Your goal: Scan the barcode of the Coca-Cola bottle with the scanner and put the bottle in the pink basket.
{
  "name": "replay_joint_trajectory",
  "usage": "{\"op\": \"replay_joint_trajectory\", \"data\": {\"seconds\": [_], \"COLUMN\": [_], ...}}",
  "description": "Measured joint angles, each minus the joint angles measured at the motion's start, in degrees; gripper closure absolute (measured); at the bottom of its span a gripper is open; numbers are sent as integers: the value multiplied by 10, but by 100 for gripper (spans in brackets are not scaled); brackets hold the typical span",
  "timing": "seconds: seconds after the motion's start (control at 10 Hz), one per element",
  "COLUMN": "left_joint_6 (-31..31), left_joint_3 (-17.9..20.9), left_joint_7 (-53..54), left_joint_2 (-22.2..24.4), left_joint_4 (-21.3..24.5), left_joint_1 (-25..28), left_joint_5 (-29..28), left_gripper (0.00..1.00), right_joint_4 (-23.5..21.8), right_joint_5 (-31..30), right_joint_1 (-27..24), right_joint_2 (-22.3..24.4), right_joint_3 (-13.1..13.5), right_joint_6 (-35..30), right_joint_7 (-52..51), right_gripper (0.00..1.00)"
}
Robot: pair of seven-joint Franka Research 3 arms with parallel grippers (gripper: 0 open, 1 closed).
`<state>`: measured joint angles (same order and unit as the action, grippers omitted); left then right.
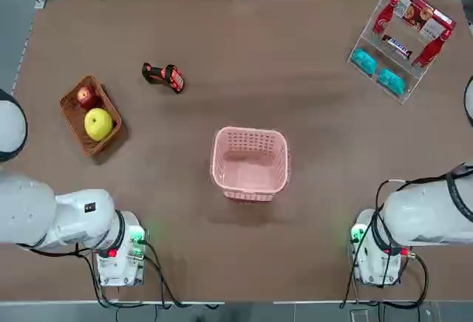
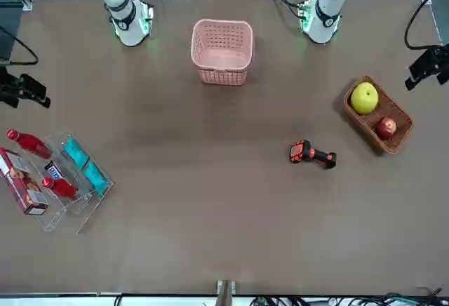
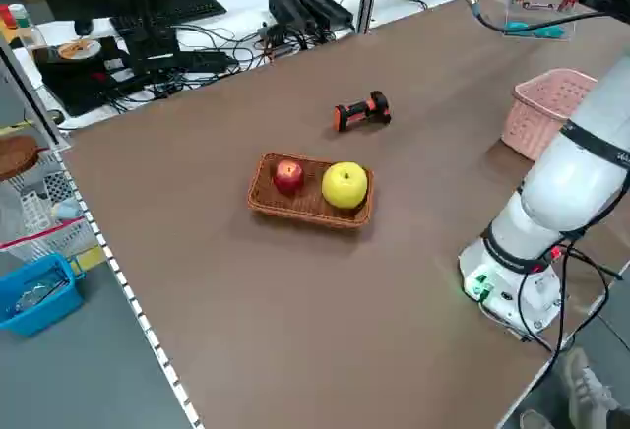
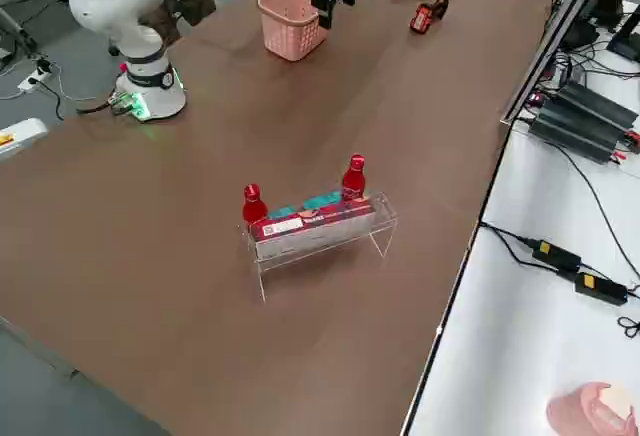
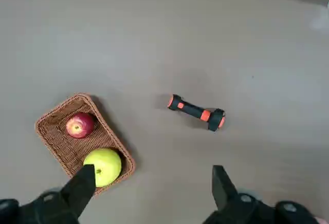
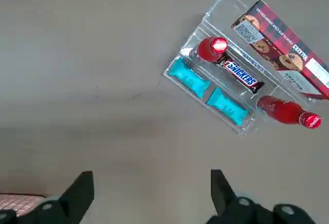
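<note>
Well beyond right gripper [image 6: 149, 193] fingers, Coca-Cola bottle [image 6: 288, 113] in rack [image 6: 226, 64]

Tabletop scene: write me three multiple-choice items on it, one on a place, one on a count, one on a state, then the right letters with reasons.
1. Where does the scanner lie?
A. inside the pink basket
B. on the bare table between the wicker basket and the pink basket
C. in the clear rack

2. How many red bottles stand in the clear rack?
A. one
B. two
C. four

3. How are the left gripper and the right gripper?
A. both open and holding nothing
B. left shut on the scanner
C. right shut on a bottle

Answers:
1 B, it lies on the tabletop beyond the wicker basket, clear of the pink basket.
2 B, one red bottle at each end, the other.
3 A, each wrist view shows spread fingers with nothing held between.
</note>
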<state>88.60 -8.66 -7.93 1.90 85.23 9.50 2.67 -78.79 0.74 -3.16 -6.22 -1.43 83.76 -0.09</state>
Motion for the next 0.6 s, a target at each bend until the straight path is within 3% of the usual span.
{"op": "replay_joint_trajectory", "data": {"seconds": [0.6], "left_joint_6": [2], "left_joint_3": [1], "left_joint_7": [-10], "left_joint_2": [-19], "left_joint_4": [3], "left_joint_1": [5], "left_joint_5": [4], "left_gripper": [0], "right_joint_4": [0], "right_joint_5": [-3], "right_joint_1": [-9], "right_joint_2": [-3], "right_joint_3": [4], "right_joint_6": [6], "right_joint_7": [-48], "right_gripper": [0]}}
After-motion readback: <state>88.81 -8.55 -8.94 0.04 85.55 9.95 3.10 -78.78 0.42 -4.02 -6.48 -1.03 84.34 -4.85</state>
